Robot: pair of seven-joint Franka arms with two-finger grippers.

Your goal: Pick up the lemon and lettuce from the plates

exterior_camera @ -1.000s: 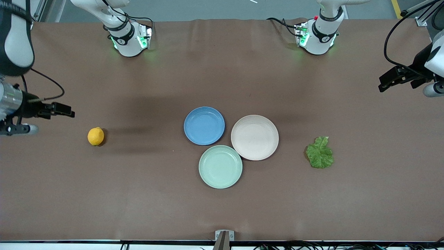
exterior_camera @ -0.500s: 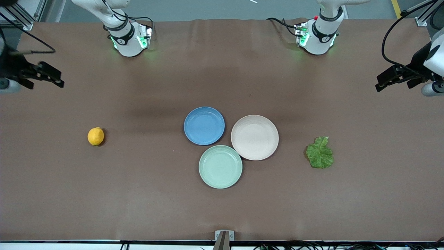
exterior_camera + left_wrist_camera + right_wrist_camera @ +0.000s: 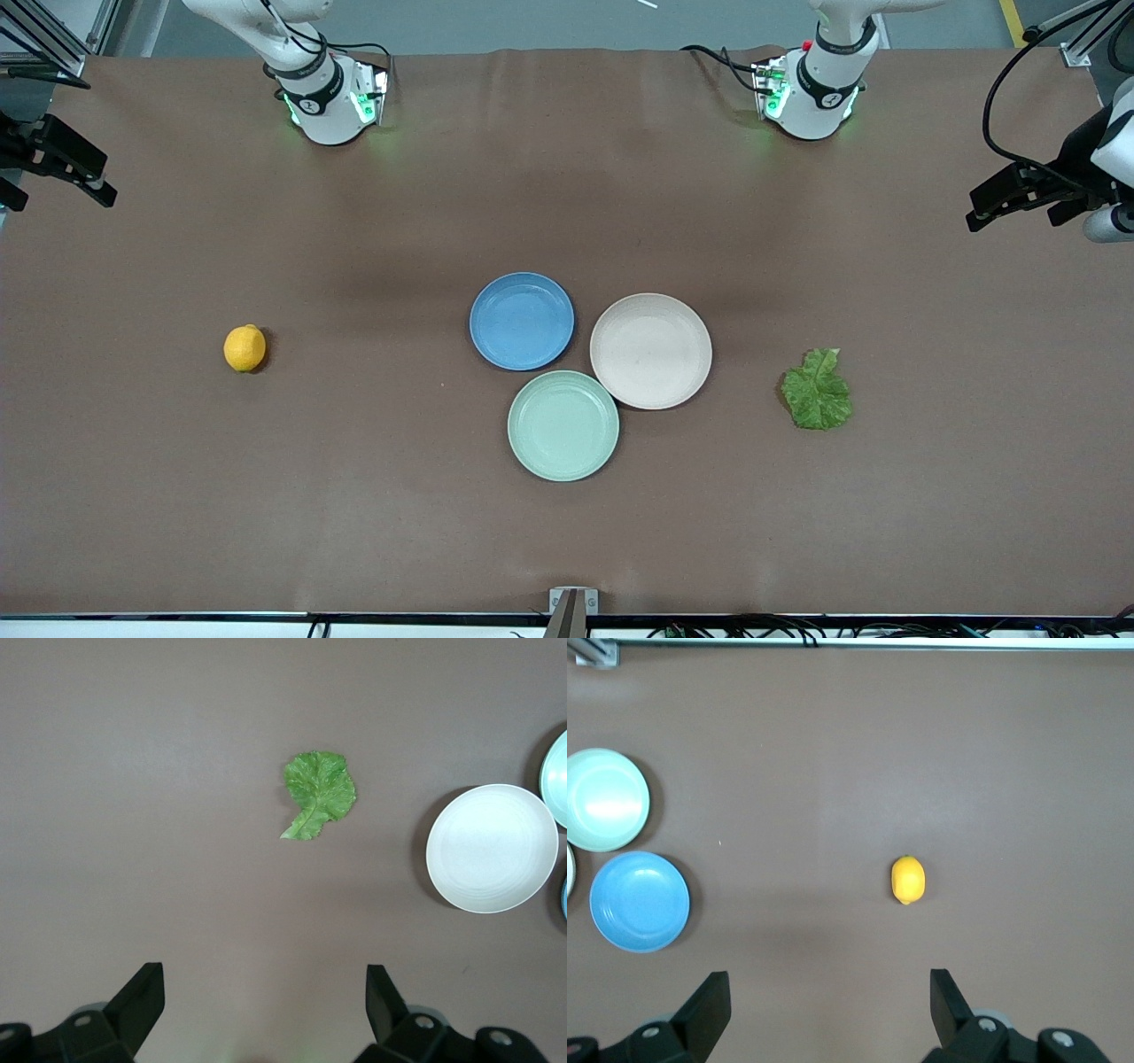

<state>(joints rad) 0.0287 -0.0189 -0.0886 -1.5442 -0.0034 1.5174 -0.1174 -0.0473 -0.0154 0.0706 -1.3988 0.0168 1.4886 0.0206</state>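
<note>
The lemon [image 3: 244, 348] lies on the bare table toward the right arm's end, also in the right wrist view [image 3: 908, 880]. The lettuce [image 3: 817, 391] lies flat on the table toward the left arm's end, also in the left wrist view [image 3: 318, 793]. The blue plate [image 3: 522, 320] and the beige-pink plate [image 3: 650, 350] sit empty at mid-table. My right gripper [image 3: 62, 164] is open and empty, high over the table's end. My left gripper [image 3: 1019, 197] is open and empty, high over the other end.
A mint-green plate [image 3: 563, 425] sits empty, touching the two other plates and nearer the front camera. The two arm bases [image 3: 328, 97] stand along the table's back edge. A brown cloth covers the table.
My right gripper has risen and drawn back from near the lemon toward the table's end. My left gripper has barely shifted. Lemon, lettuce and plates have not moved.
</note>
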